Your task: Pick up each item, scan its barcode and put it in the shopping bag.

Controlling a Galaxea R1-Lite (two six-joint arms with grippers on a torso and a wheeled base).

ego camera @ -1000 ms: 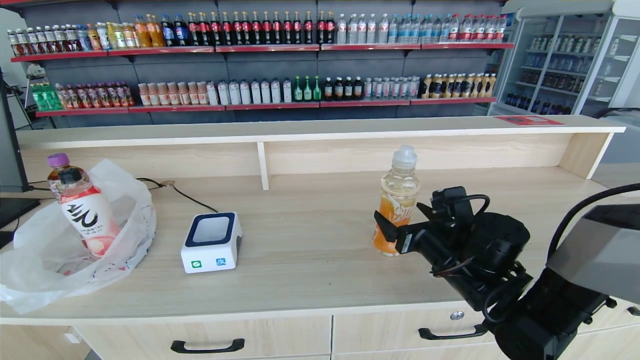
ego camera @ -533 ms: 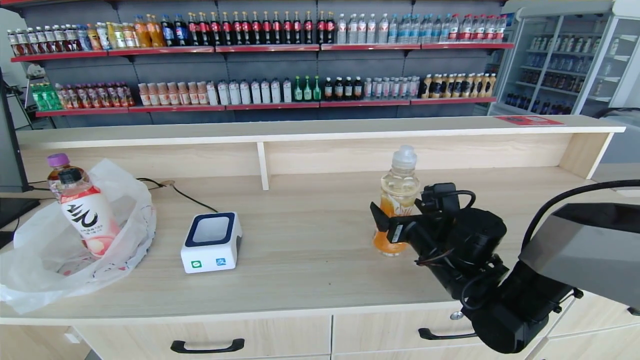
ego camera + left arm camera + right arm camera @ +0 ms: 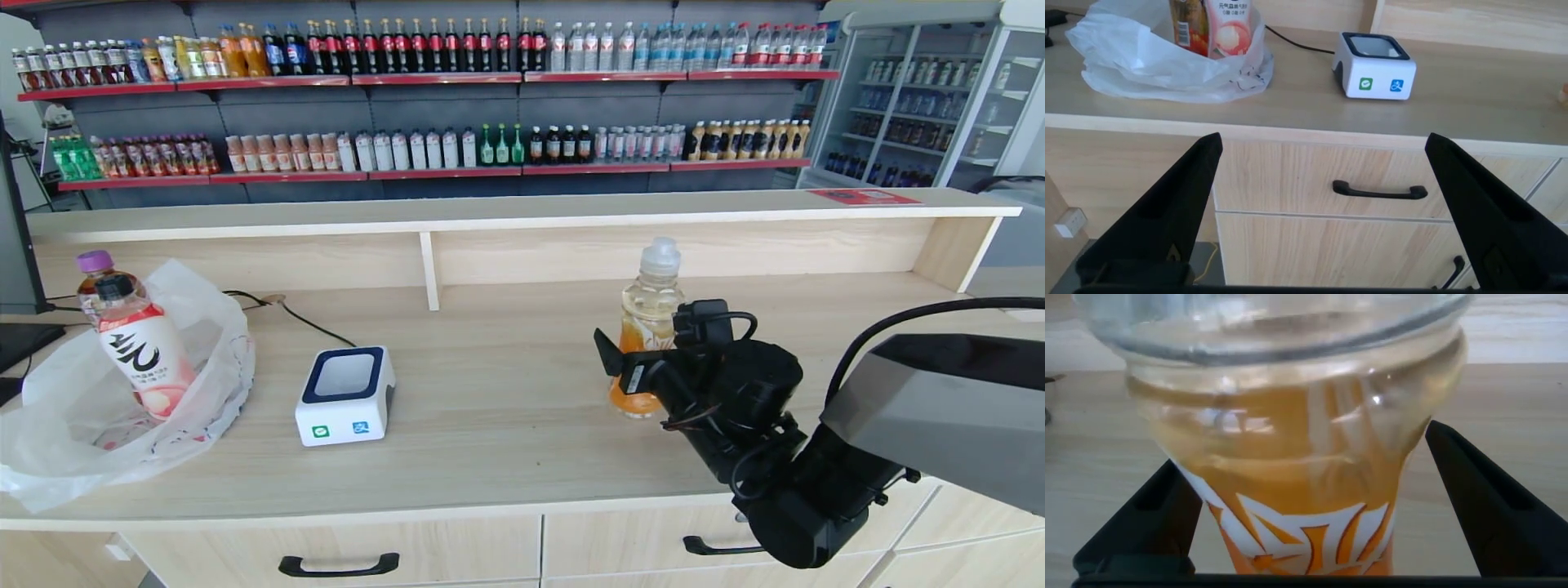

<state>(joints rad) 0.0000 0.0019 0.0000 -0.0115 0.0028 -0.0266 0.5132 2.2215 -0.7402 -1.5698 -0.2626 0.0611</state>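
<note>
An orange drink bottle (image 3: 651, 306) with a clear cap stands upright on the wooden counter (image 3: 506, 408), right of centre. My right gripper (image 3: 647, 358) is open, one finger on each side of the bottle's lower half; in the right wrist view the bottle (image 3: 1298, 457) sits close between the two black fingers (image 3: 1486, 514). The white barcode scanner (image 3: 345, 394) stands at centre left. A white shopping bag (image 3: 57, 441) at the far left holds a pink-labelled bottle (image 3: 143, 351) and a purple-capped one (image 3: 95, 263). My left gripper (image 3: 1323, 212) hangs open in front of the drawers, below counter level.
A raised ledge (image 3: 522, 214) with an upright divider (image 3: 428, 269) closes the back of the counter. A black cable (image 3: 302, 320) runs from the scanner toward the back left. Drawer handles (image 3: 1378, 193) sit under the front edge. Stocked drink shelves (image 3: 424, 82) stand behind.
My right gripper has moved forward and to the left, from just short of the orange bottle to straddling it. The bottle, scanner and bag have stayed put.
</note>
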